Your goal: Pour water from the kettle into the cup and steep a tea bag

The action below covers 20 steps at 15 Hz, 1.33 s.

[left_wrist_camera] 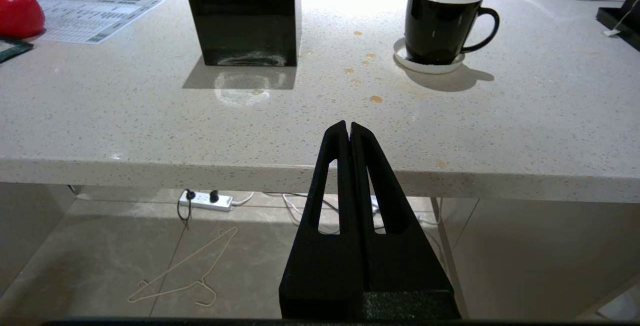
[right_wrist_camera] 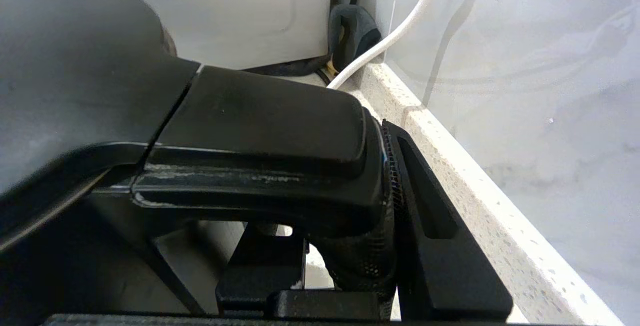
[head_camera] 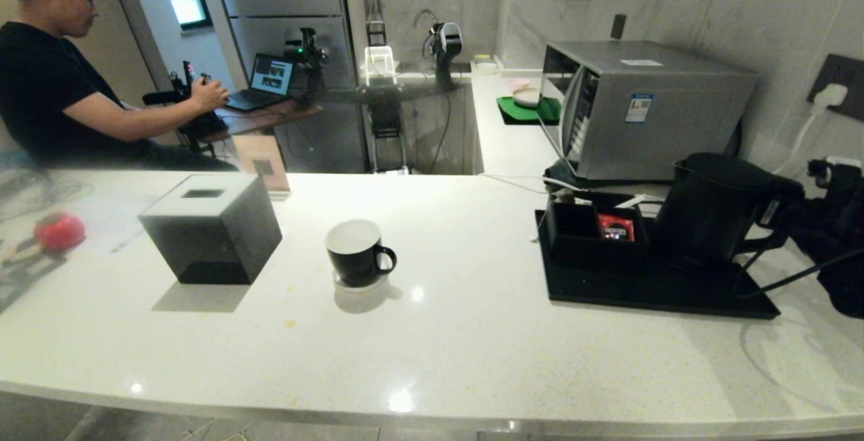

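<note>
The matte black kettle stands at the right end of the black tray. My right gripper comes in from the right and is shut on the kettle's handle. One finger presses the handle's outer side, the other sits under it. The black cup, white inside, stands on its small white saucer mid-counter, and also shows in the left wrist view as cup. My left gripper is shut and empty, parked below the counter's near edge. I see no tea bag and no water.
A black cube box stands left of the cup. A black organiser holding a red packet sits on the tray, with a microwave behind. A wall and white cable lie close behind the kettle. A person sits at the far left.
</note>
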### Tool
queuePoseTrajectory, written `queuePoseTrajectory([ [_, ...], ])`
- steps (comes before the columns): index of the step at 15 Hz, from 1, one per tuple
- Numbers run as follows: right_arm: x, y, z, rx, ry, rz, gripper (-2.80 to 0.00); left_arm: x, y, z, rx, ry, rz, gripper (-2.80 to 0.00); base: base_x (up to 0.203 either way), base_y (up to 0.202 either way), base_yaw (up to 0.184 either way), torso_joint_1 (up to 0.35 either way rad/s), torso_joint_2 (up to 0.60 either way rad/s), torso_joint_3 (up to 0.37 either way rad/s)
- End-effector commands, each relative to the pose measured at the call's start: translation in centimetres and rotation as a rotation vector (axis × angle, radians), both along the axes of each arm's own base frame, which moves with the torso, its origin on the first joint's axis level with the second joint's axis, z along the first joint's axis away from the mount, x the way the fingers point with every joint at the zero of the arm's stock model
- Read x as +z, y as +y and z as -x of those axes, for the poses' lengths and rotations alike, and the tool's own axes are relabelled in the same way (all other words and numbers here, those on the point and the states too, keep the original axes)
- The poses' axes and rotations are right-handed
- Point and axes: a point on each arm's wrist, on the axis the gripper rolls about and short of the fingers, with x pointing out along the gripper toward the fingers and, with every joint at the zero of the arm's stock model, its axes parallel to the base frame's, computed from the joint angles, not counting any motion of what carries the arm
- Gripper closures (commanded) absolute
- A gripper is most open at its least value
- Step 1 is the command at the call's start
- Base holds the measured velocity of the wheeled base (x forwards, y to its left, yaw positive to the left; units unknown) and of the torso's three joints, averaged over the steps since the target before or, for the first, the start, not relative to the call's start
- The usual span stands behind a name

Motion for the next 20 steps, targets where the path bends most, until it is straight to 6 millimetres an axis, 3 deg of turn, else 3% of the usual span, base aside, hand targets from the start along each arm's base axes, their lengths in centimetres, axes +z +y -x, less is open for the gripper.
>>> queuePoseTrajectory([
  [1, 0.8, 0.2, 0.5, 0.001, -0.023, 0.005, 0.0, 0.0, 0.0, 0.0, -0.001, 0.0, 0.0, 0.0, 0.0, 0.0, 0.0, 0.0, 0.0, 0.0],
  [12, 2.7, 2.9, 1.7, 0.057, -0.048, -0.007, 0.0, 0.0, 0.0, 0.0, -0.001, 0.0, 0.0, 0.0, 0.0, 0.0, 0.0, 0.0, 0.0, 0.0],
  [20, 3.7, 3.7, 3.7, 0.06, -0.042, -0.015, 0.0, 0.0, 0.0, 0.0, 0.0, 0.0, 0.0, 0.0, 0.0, 0.0, 0.0, 0.0, 0.0, 0.0],
])
